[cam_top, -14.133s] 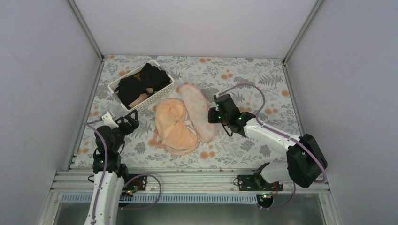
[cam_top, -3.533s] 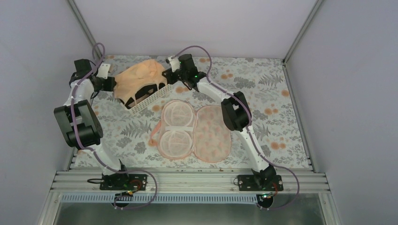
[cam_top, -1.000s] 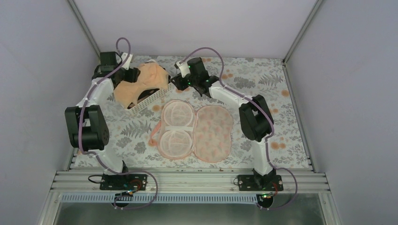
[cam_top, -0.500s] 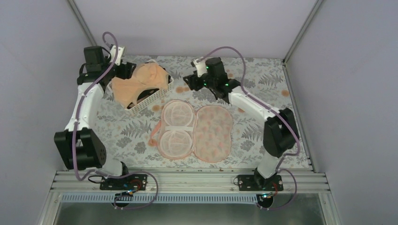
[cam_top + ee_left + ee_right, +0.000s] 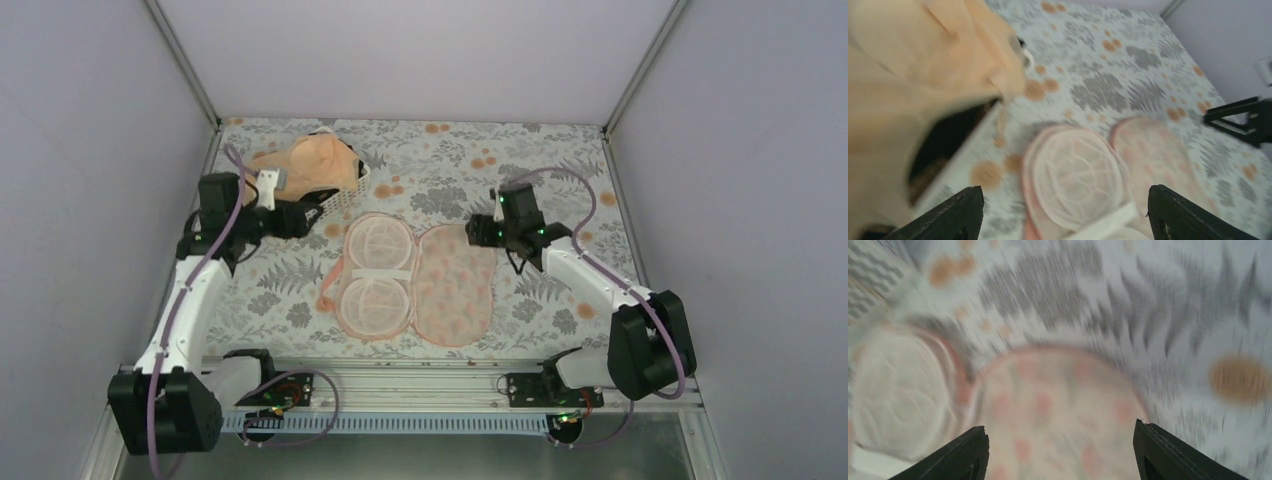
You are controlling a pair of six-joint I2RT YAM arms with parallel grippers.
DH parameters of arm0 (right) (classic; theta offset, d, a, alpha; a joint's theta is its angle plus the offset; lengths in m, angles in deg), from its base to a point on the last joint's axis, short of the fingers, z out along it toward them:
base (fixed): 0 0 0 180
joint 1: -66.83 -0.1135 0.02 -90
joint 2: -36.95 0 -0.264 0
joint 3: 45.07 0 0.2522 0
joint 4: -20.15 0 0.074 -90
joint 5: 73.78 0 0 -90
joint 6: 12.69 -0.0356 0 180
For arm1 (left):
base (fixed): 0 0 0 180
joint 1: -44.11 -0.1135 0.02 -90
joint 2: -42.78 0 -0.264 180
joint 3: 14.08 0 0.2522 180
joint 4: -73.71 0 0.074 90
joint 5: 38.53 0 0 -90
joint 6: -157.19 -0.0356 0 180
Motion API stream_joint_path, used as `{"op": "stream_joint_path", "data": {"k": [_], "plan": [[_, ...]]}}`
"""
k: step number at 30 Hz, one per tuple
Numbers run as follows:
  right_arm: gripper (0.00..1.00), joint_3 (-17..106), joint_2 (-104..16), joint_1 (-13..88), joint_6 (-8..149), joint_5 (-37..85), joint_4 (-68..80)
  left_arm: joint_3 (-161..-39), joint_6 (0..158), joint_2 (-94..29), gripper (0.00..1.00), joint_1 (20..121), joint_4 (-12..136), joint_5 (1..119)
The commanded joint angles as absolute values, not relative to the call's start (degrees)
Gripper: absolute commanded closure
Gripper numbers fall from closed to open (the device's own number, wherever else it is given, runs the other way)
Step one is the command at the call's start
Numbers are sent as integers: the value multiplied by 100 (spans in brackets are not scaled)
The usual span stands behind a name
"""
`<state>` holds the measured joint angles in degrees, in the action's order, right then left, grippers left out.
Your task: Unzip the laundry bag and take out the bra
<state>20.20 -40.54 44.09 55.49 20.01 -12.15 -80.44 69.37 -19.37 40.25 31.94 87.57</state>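
The laundry bag (image 5: 455, 285) lies unzipped and spread flat mid-table, its white mesh cups (image 5: 378, 268) on the left half. The peach bra (image 5: 305, 165) rests on the white basket (image 5: 338, 198) at the far left. My left gripper (image 5: 300, 219) hovers open and empty just in front of the basket, left of the bag. In the left wrist view the bra (image 5: 923, 65) fills the upper left and a mesh cup (image 5: 1078, 175) lies between the open fingers (image 5: 1065, 215). My right gripper (image 5: 472, 233) is open and empty above the bag's far right edge, over the pink half (image 5: 1058, 410) in its blurred view.
Black clothes show under the bra in the basket (image 5: 963, 160). The floral tablecloth (image 5: 560, 170) covers the table, with walls close on the left, right and far sides. The right gripper's black fingers (image 5: 1243, 120) show at the right edge of the left wrist view.
Both arms have pulled back from the basket toward the near side, and both sets of jaws have widened. The bra stays on the basket; the bag has not moved.
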Motion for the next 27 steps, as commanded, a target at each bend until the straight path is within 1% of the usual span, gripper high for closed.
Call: {"op": "stream_joint_path", "data": {"k": [1,4,7,10,18,20,21,23,24,26,27], "plan": [[25,1230,-3788,4415,4898,2068,-1626,-7125,8184,-1416,18,4197,3569,9398],[28,850,-3814,4415,4756,2066,-1642,-6206,8946,-1177,20,4239,3889,9564],[33,661,-4034,4415,4668,2006,-1736,-5682,9255,-1121,20,4307,4006,9321],[38,534,-4236,4399,4666,2192,-1709,-5435,9423,-1275,21,4422,4199,9267],[44,207,-4486,4328,4625,2434,-1491,-5122,9426,-2090,21,4823,4502,8878],[51,184,-4553,4303,4648,2576,-1390,-4957,9435,-2235,23,4832,4632,8712],[57,185,-4580,4301,4673,2650,-1339,-4880,9448,-2310,24,4841,4697,8635],[71,206,-4527,4301,4703,2769,-1268,-4817,9477,-2484,25,4868,4882,8602],[81,227,-4444,4301,4696,2774,-1252,-4817,9471,-2577,25,4883,4969,8590],[93,269,-4177,4314,4661,2644,-1225,-4852,9392,-2740,25,4909,5026,8496],[96,300,-4032,4330,4636,2544,-1217,-4867,9364,-2778,25,4912,5044,8466]]}}
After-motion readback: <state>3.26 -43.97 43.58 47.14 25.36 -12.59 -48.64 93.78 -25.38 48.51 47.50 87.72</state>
